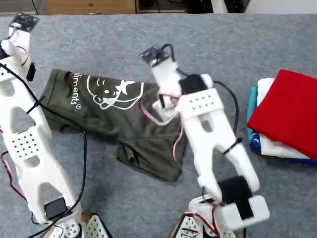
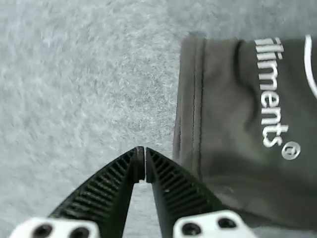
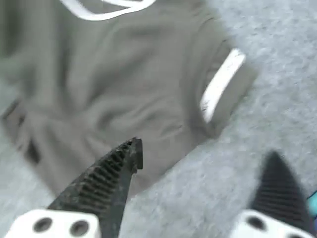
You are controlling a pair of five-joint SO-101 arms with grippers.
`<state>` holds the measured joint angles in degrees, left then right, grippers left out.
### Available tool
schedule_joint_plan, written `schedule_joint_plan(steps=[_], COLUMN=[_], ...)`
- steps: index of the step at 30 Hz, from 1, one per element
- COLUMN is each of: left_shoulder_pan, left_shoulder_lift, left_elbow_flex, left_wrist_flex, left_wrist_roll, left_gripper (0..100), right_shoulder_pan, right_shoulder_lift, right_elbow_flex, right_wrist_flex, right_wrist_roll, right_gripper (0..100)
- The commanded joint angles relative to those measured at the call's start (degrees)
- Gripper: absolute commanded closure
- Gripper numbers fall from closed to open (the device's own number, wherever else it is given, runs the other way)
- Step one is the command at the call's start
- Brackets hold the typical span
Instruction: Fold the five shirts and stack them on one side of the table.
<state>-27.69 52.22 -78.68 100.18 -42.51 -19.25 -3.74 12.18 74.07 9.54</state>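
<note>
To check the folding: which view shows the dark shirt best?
The high view: there nearly the whole dark shirt shows, lying fairly flat. The left wrist view shows its hemmed edge with lettering, the right wrist view a wrinkled part.

The one piece of print is a line of white lowercase lettering (image 1: 76,89) on the dark olive shirt (image 1: 124,121), running along the cloth near one edge. In the left wrist view only the tail of the word (image 2: 271,94) shows, ending in a small circled mark (image 2: 290,150). Beside it sits a white line drawing (image 1: 114,91) with no words. The white strip (image 3: 220,84) at the neck shows nothing legible.
</note>
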Motion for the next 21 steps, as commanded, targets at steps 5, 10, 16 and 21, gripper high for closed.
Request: schedule_joint_plan(steps=[5, 10, 16, 21], left_shoulder_pan=[2.2, 5.4, 6.5, 6.4], left_shoulder_lift=[-11.1, -16.7, -12.9, -9.4], left_elbow_flex=[15.3, 35.7, 44.0, 44.1], left_wrist_flex=[0.8, 0.5, -1.1, -1.1], left_wrist_roll=[7.6, 7.6, 7.7, 7.5], left_gripper=[98, 98, 98, 98], right_shoulder_pan=[2.8, 2.9, 6.2, 7.7], right_shoulder_lift=[12.1, 22.5, 39.5, 51.6], right_elbow_flex=[-14.4, -23.3, -37.7, -53.4], right_wrist_flex=[-2.1, -2.5, -1.7, 4.7], right_wrist_roll=[-0.1, -0.1, 0.0, 6.1], right_gripper=[98.8, 98.8, 98.8, 98.8])
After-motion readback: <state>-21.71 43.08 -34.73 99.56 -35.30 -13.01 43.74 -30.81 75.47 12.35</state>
